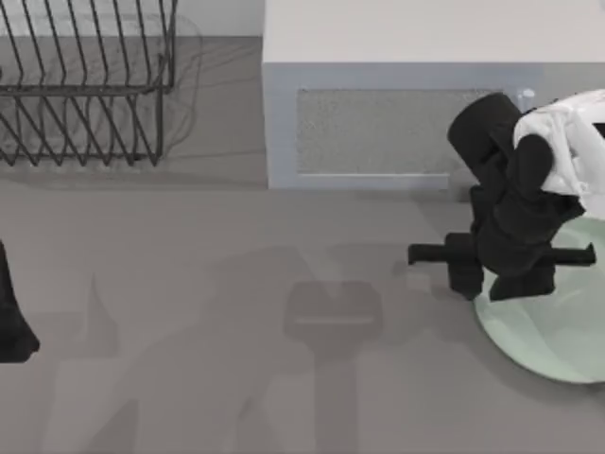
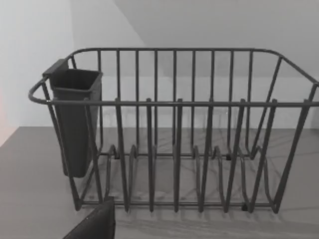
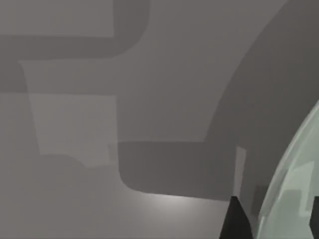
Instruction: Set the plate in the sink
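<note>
The pale mint-green plate (image 1: pixel 558 331) is at the table's right edge, partly under my right arm. My right gripper (image 1: pixel 496 284) is at the plate's left rim and is still open around it. The right wrist view shows the plate's rim (image 3: pixel 291 189) between two dark fingertips (image 3: pixel 234 221), with a wide curved shadow on the grey tabletop below, and the plate still rests on the surface. My left gripper (image 1: pixel 14 317) is parked at the left edge. The sink is out of view.
A grey-white microwave (image 1: pixel 378 123) stands at the back, just behind my right arm. A dark wire dish rack (image 1: pixel 85 85) sits at the back left; the left wrist view faces the rack (image 2: pixel 174 139) and its dark cutlery cup (image 2: pixel 75 119).
</note>
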You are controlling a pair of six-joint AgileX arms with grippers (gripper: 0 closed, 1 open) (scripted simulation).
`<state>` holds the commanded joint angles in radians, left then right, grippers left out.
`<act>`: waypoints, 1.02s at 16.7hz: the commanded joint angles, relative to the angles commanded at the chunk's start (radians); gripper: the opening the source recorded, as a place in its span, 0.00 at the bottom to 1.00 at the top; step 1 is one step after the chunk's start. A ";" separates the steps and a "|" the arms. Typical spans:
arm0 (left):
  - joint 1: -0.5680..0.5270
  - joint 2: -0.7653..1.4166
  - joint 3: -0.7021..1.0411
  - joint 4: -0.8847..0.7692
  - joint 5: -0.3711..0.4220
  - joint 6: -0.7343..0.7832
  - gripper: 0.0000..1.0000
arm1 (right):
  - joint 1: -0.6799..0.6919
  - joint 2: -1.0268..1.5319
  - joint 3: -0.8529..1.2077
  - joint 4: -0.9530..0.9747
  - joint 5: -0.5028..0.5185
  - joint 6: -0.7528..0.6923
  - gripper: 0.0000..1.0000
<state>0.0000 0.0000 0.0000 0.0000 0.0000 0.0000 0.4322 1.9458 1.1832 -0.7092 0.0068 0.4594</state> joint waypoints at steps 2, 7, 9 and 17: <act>0.000 0.000 0.000 0.000 0.000 0.000 1.00 | 0.009 0.005 0.011 -0.013 0.004 -0.006 0.00; 0.000 0.000 0.000 0.000 0.000 0.000 1.00 | 0.092 0.045 0.188 -0.229 0.041 -0.060 0.00; 0.000 0.000 0.000 0.000 0.000 0.000 1.00 | 0.120 0.053 0.323 -0.387 0.051 -0.077 0.00; 0.000 0.000 0.000 0.000 0.000 0.000 1.00 | 0.036 0.012 0.923 -0.962 0.022 -0.040 0.00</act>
<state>0.0000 0.0000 0.0000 0.0000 0.0000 0.0000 0.4683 1.9581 2.1060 -1.6711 0.0289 0.4194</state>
